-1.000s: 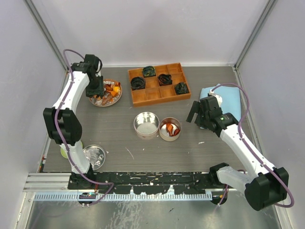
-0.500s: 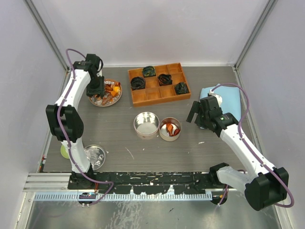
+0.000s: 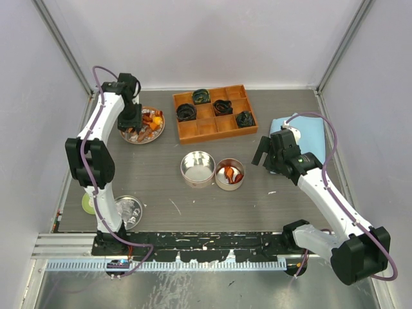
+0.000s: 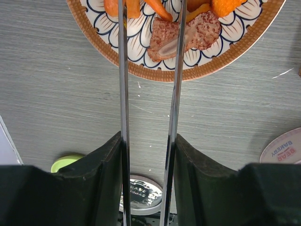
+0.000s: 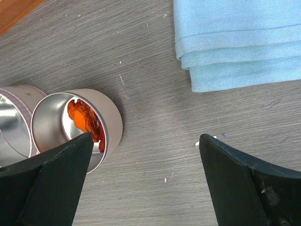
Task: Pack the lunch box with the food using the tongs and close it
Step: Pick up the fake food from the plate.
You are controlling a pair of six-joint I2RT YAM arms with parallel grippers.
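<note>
Bare table [image 3: 212,209] in front of the tins [image 3: 197,168].
Tray [image 3: 219,136] blocks behind, cloth [image 3: 309,135] to the right, plate [image 3: 138,141] far left.

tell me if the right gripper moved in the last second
No. The right gripper holds the same spot in the top view, just left of the cloth and right of the filled tin.

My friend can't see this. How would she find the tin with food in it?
Find the wooden compartment tray at the table's back. In front of it stand two round metal tins, side by side. Pick the right one: it holds orange and red food, while its neighbour is empty.
</note>
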